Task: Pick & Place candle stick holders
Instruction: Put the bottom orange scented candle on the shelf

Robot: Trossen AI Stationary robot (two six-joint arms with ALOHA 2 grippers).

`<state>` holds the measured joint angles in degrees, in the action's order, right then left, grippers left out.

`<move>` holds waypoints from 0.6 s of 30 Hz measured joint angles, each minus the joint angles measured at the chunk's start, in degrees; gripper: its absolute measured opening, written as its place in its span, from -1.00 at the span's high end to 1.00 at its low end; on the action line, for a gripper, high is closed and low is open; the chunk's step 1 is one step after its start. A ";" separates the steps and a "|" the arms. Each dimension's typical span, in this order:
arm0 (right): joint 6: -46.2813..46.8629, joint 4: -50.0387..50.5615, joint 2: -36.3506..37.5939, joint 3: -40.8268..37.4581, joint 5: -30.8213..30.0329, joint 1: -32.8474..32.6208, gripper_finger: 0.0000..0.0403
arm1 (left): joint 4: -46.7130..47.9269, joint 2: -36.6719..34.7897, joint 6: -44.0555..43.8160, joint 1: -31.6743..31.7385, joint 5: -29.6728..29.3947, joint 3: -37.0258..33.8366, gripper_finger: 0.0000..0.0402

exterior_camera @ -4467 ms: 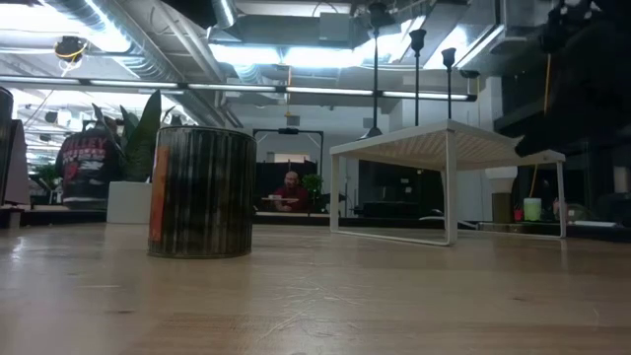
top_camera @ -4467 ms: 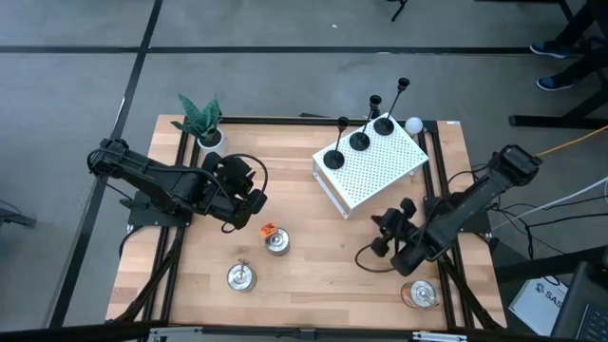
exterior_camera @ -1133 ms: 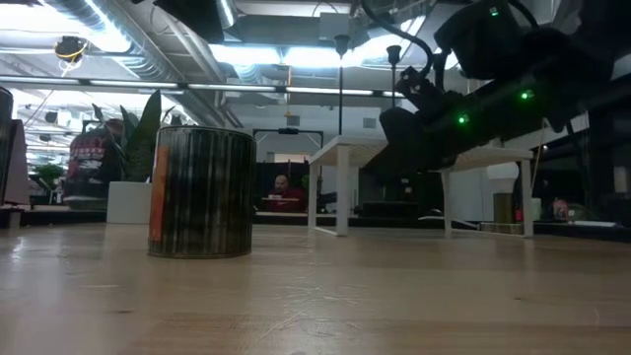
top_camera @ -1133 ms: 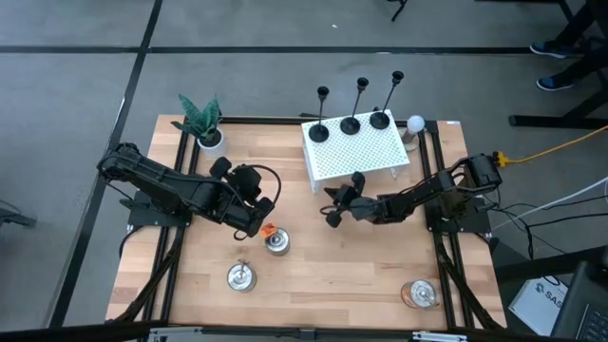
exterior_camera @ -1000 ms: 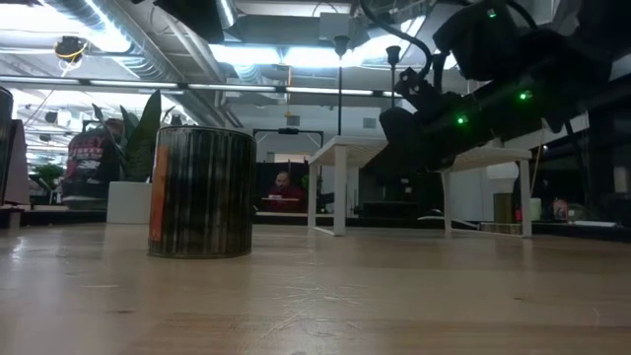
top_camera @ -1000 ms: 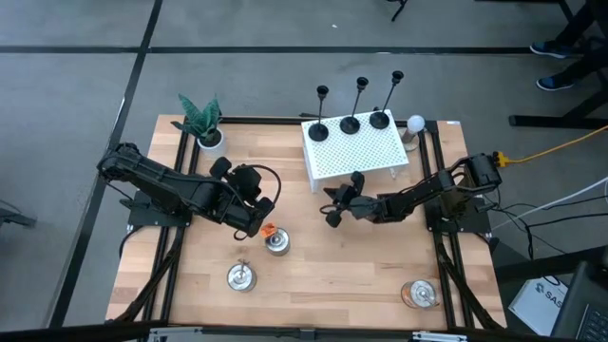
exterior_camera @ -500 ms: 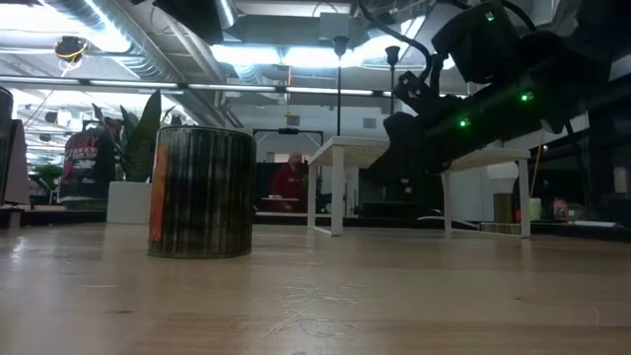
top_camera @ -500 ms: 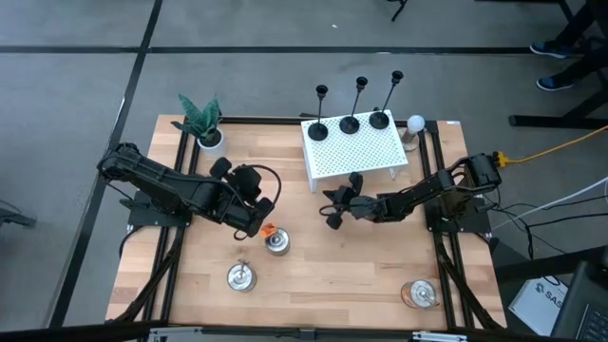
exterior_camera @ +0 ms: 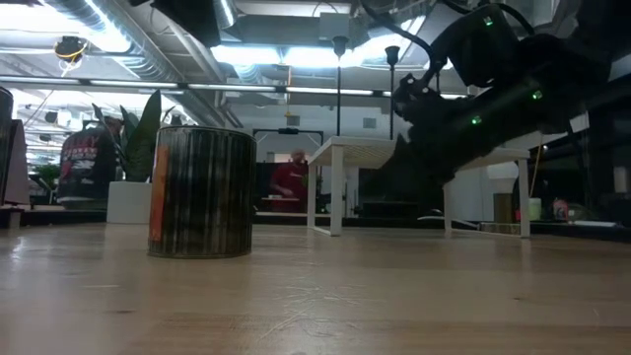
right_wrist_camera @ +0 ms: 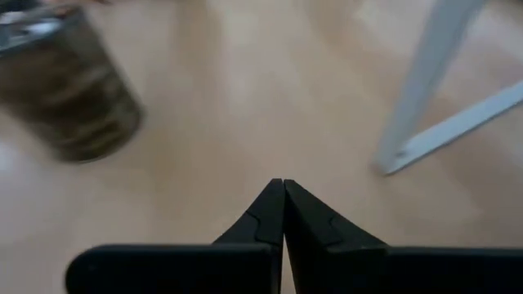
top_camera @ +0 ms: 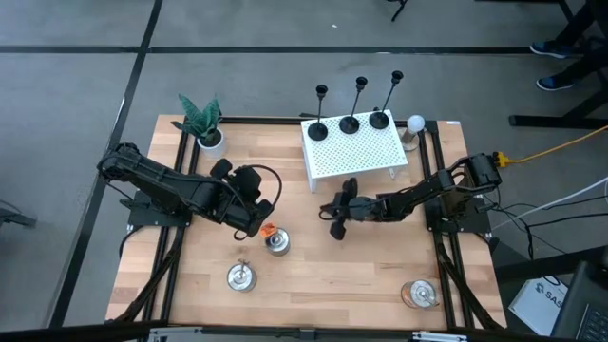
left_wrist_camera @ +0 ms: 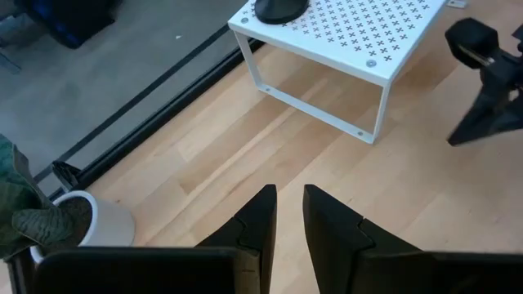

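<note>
Three black candle stick holders (top_camera: 350, 123) stand by their round bases in a row along the far side of a white perforated riser (top_camera: 361, 157); their stems rise toward the far edge. Two of the stems (exterior_camera: 338, 89) show in the low view. My right gripper (top_camera: 334, 217) is shut and empty, just in front of the riser's near left corner and pointing toward the table's left, with its fingertips together in its wrist view (right_wrist_camera: 283, 183). My left gripper (top_camera: 266, 201) waits left of centre with a narrow gap between its fingers (left_wrist_camera: 288, 194), empty, facing the riser (left_wrist_camera: 343, 41).
A striped tin can (top_camera: 276, 244) stands near the left gripper, large in the low view (exterior_camera: 202, 192). Two round metal tins (top_camera: 240, 276) (top_camera: 420, 294) sit near the front edge. A potted plant (top_camera: 202, 123) and a white ball (top_camera: 414, 123) are at the back.
My right gripper has tipped a little down toward the table and moved toward the table's left, staying shut. The riser and the holders have shifted left and turned. A person far behind the table has moved.
</note>
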<state>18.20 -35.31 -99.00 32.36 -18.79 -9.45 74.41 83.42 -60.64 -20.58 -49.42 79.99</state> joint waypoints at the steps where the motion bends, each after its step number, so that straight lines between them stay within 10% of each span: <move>1: 0.98 0.13 0.00 0.00 1.76 -0.09 0.95 | 0.00 0.00 0.55 0.00 -0.07 0.00 0.71; 10: 4.89 0.13 0.00 0.00 20.39 -0.24 0.95 | 1.26 -4.13 8.15 -2.72 -5.00 -0.34 0.71; 18: 7.32 -0.43 0.00 0.00 25.91 -1.01 0.95 | -11.32 -16.95 7.83 -9.73 -7.88 -16.24 0.71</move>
<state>25.52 -35.75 -99.00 32.36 7.11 -10.46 63.10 66.47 -52.81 -30.31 -57.29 63.75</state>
